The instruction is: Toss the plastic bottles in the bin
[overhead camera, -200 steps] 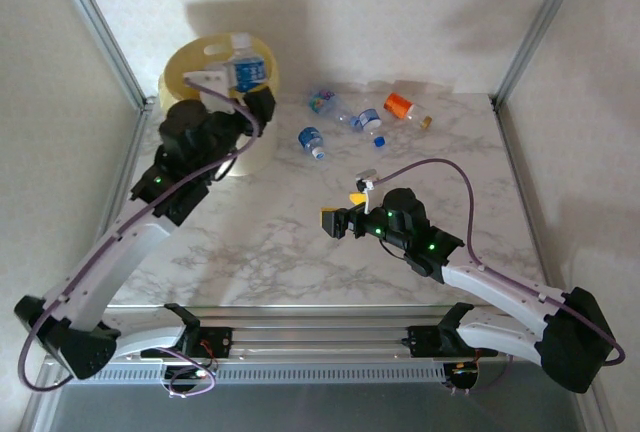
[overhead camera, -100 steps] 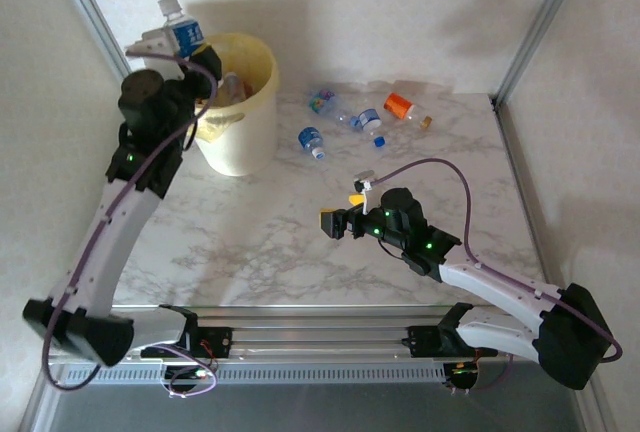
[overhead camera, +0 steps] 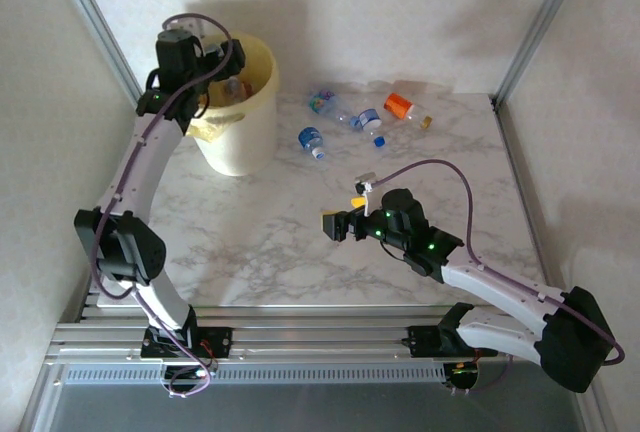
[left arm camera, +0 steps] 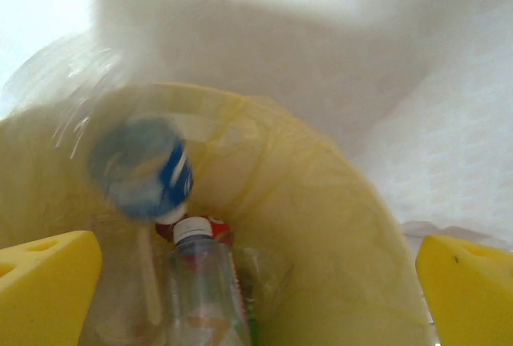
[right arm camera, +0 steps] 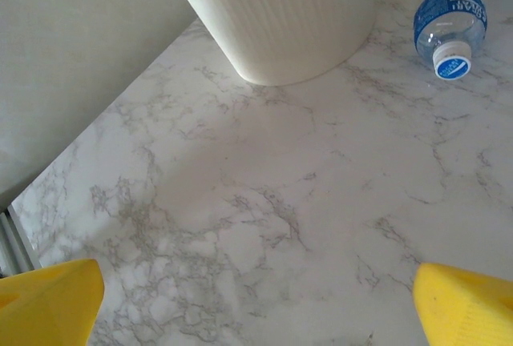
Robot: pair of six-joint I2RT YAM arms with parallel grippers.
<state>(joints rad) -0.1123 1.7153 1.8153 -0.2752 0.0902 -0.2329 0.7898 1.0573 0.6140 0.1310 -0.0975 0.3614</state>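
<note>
The pale-yellow bin stands at the table's back left with bottles inside. My left gripper hangs open above its mouth. In the left wrist view a blurred blue-labelled bottle drops free between the yellow fingertips, above a clear white-capped bottle lying in the liner. Several bottles lie on the marble to the right of the bin: a blue-labelled one, a green one, another blue one and an orange-labelled one. My right gripper hovers open over bare marble, nothing between its fingers.
The bin's ribbed base stands ahead of my right gripper. A small cap sits on the end of the orange bottle. Metal frame posts and pale walls close in the marble table on the sides and back.
My left arm swung the blue-labelled bottle up to the left, then back over the bin, and opened; the bottle is now falling inside. The right arm has not moved.
</note>
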